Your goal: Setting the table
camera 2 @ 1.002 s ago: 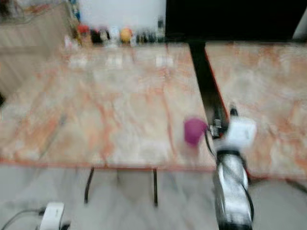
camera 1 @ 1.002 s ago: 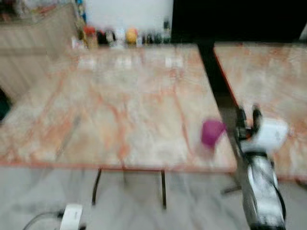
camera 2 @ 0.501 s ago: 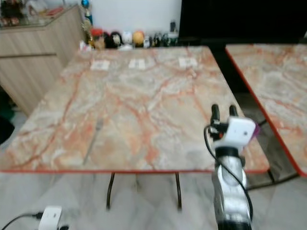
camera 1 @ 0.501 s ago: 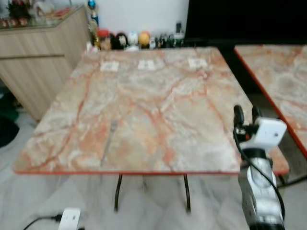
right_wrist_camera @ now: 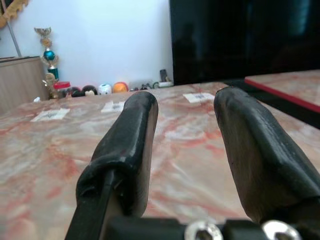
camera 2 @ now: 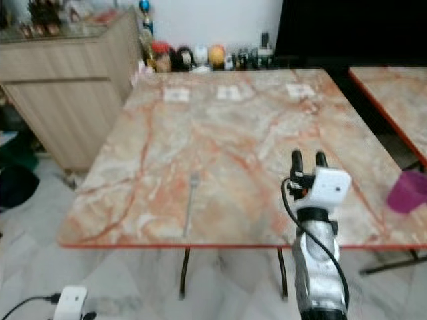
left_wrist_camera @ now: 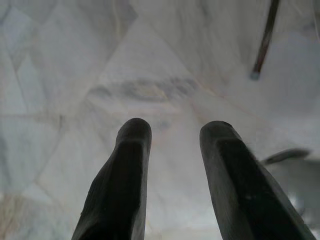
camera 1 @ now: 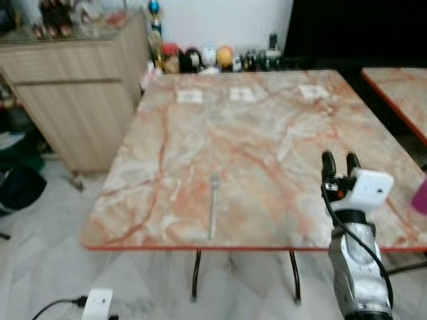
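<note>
the cabinet (camera 1: 80, 100) is standing on the left, then the bench (camera 1: 267, 133) with a fork (camera 1: 213, 207) lying near its front edge, prongs pointing away. the left gripper (left_wrist_camera: 175, 145) is hanging over the floor (left_wrist_camera: 60, 75), jaws released, holding nothing. the right gripper (camera 2: 307, 160) is hovering above the front of the bench, right of its middle, jaws apart and empty. a purple cup (camera 2: 407, 191) is sitting far right, cut off in the left eye view, its support unclear. risk: reaching sideways could knock it over.
</note>
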Available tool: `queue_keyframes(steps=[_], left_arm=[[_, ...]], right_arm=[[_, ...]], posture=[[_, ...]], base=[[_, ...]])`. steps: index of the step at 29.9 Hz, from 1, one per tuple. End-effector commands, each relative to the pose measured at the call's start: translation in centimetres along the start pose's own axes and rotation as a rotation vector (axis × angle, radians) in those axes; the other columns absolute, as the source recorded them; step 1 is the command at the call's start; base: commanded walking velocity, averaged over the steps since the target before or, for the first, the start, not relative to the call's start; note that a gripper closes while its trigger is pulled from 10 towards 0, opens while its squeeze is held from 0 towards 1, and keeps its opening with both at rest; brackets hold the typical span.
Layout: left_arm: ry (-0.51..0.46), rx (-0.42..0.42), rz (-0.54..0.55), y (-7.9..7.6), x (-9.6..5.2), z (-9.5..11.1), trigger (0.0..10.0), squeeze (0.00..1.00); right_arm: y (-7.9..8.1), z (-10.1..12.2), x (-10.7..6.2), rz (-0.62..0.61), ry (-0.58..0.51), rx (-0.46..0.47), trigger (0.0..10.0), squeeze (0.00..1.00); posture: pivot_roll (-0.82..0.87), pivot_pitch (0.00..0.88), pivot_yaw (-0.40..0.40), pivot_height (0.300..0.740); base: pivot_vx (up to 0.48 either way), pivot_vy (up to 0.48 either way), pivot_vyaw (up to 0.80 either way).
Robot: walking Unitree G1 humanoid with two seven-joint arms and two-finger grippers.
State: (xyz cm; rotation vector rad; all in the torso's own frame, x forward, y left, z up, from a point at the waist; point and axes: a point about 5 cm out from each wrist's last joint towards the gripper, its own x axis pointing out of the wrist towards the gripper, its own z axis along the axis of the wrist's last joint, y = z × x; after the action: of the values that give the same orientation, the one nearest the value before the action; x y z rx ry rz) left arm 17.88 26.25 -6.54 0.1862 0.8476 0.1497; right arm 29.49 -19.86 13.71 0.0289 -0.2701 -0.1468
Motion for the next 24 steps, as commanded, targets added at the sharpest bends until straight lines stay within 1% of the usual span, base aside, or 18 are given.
queue_keyframes(steps=[1, 13, 15, 18, 19, 21, 24], left_arm=[[0.011, 0.002, 0.019, 0.6, -0.2, -0.4, 10.0, 0.00], [0.005, 0.002, 0.018, 0.5, -0.2, -0.5, 10.0, 0.00], [0.003, 0.001, 0.019, 0.5, -0.2, -0.4, 10.0, 0.00], [-0.002, 0.008, 0.016, 0.4, -0.2, -0.4, 10.0, 0.00], [-0.002, 0.007, 0.016, 0.3, -0.2, -0.4, 10.0, 0.00], [-0.003, 0.007, 0.015, 0.3, -0.2, -0.4, 10.0, 0.00], [-0.002, 0.007, 0.013, 0.2, -0.2, -0.4, 10.0, 0.00]], right_arm=[[0.9, 0.3, 0.3, 0.022, -0.010, 0.020, 10.0, 0.00], [1.1, -0.1, 0.2, 0.037, 0.005, 0.026, 10.0, 0.00], [1.2, -0.3, 0.1, 0.043, 0.016, 0.026, 10.0, 0.00], [1.2, -0.8, 0.1, 0.045, 0.043, 0.027, 10.0, 0.00], [1.1, -1.3, 0.0, 0.038, 0.071, 0.014, 10.0, 0.00], [1.0, -1.5, 0.0, 0.032, 0.080, 0.011, 10.0, 0.00], [0.5, -1.9, -0.2, 0.006, 0.098, 0.034, 10.0, 0.00]], posture=[[0.16, 0.000, -0.014, 0.740], [0.16, 0.000, -0.014, 0.740], [0.16, 0.000, -0.016, 0.740], [0.16, 0.000, -0.017, 0.740], [0.16, 0.000, -0.018, 0.740], [0.16, 0.000, -0.018, 0.740], [0.16, 0.000, -0.020, 0.740]], base=[[0.000, 0.480, 0.00], [0.000, 0.480, 0.00], [0.000, 0.251, 0.00], [0.000, 0.000, 0.00], [0.000, 0.000, 0.00], [0.000, 0.000, 0.00], [0.000, 0.000, 0.00]])
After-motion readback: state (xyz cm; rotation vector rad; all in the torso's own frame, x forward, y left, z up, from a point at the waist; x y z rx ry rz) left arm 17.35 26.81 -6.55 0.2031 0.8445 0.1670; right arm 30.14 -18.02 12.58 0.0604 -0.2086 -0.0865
